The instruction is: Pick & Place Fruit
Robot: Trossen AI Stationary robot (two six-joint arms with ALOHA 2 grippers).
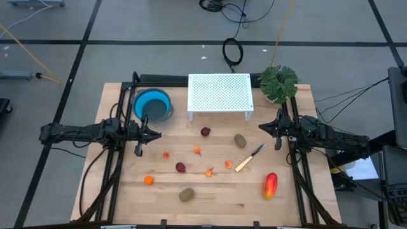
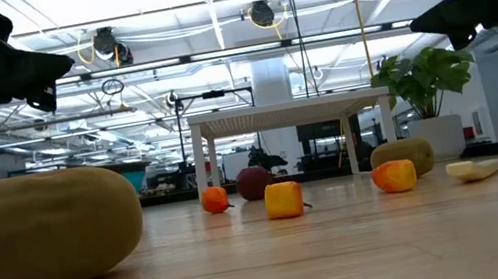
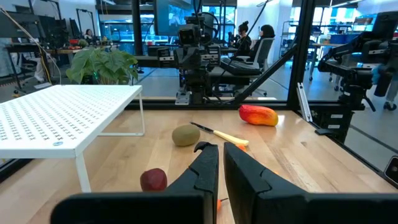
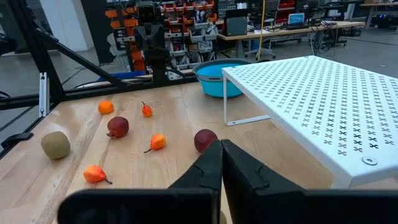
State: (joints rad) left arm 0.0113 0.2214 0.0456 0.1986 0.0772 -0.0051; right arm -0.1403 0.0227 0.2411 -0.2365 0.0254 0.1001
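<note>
Tabletop fruit (image 1: 205,131) lies between both closed end effectors.

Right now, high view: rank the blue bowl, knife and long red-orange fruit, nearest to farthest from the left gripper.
From the left gripper:
1. Blue bowl, just beyond it at the table's back.
2. Knife, across the table's middle.
3. Long red-orange fruit, far front right corner.

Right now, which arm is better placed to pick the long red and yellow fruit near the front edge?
Probably the right. The long fruit lies on the right arm's side, nearer the right claw. The left claw hangs across the table, with other fruit between.
</note>
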